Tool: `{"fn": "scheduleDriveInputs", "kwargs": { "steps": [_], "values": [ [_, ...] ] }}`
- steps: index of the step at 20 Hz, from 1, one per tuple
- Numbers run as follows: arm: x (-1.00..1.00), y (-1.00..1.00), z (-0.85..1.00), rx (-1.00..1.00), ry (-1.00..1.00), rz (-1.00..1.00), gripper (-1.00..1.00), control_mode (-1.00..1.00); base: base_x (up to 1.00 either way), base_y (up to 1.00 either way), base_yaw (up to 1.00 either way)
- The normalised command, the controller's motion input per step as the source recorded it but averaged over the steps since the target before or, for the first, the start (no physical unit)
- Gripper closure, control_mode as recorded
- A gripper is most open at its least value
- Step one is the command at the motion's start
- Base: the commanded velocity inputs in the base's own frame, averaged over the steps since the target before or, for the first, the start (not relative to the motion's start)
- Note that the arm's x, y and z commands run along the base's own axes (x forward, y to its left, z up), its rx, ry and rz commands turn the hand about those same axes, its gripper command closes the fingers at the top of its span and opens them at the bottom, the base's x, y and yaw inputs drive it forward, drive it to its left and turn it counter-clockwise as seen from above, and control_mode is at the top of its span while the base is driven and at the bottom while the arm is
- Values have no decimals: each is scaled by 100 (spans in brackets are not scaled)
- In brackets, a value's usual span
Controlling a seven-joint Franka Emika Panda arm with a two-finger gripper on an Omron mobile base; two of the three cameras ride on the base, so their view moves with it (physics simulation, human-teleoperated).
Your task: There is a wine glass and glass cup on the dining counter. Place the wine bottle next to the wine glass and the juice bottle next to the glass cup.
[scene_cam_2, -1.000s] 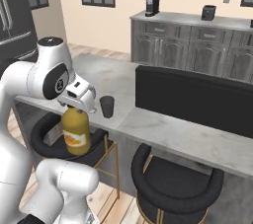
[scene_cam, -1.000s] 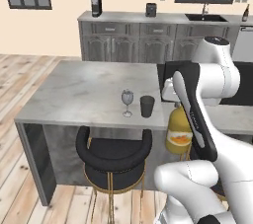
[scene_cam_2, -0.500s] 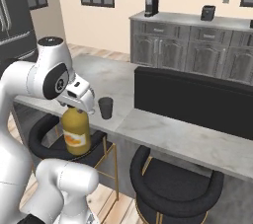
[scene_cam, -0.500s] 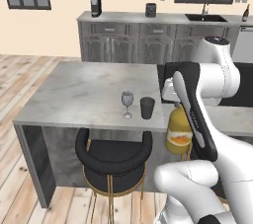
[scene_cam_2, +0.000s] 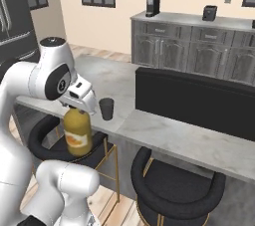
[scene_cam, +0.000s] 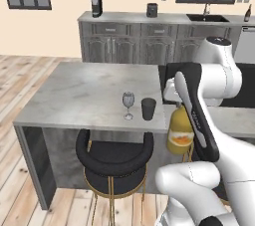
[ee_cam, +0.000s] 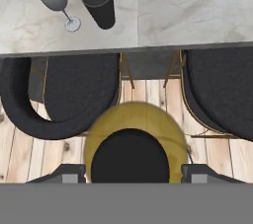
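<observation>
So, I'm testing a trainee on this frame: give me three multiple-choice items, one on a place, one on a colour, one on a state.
1. The juice bottle is:
A. in front of the counter edge, over the stools
B. standing beside the cooktop
C. lying on the floor

2. The glass cup is:
A. clear
B. dark grey
C. yellow

3. The gripper is:
A. open and idle
B. shut on the wine glass
C. shut on the juice bottle

Answers: 1 A, the hand view shows stools and floor beneath it; 2 B, it looks dark beside the clear wine glass; 3 C, the bottle hangs from the gripper.
</observation>
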Motion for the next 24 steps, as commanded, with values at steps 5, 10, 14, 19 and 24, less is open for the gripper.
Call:
{"fn": "scheduleDriveInputs", "kwargs": {
  "steps": [5,10,14,19,24],
  "values": [
    [33,-21,0,2,-1,-2,100,-100,0,0,0],
    [37,-25,4,0,-4,0,100,-100,0,0,0],
    [35,-27,0,0,-3,0,100,-100,0,0,0],
    [22,-29,-1,0,0,4,100,-100,0,0,0],
    [28,-20,-11,0,-4,15,100,-100,0,0,0]
  ]
}}
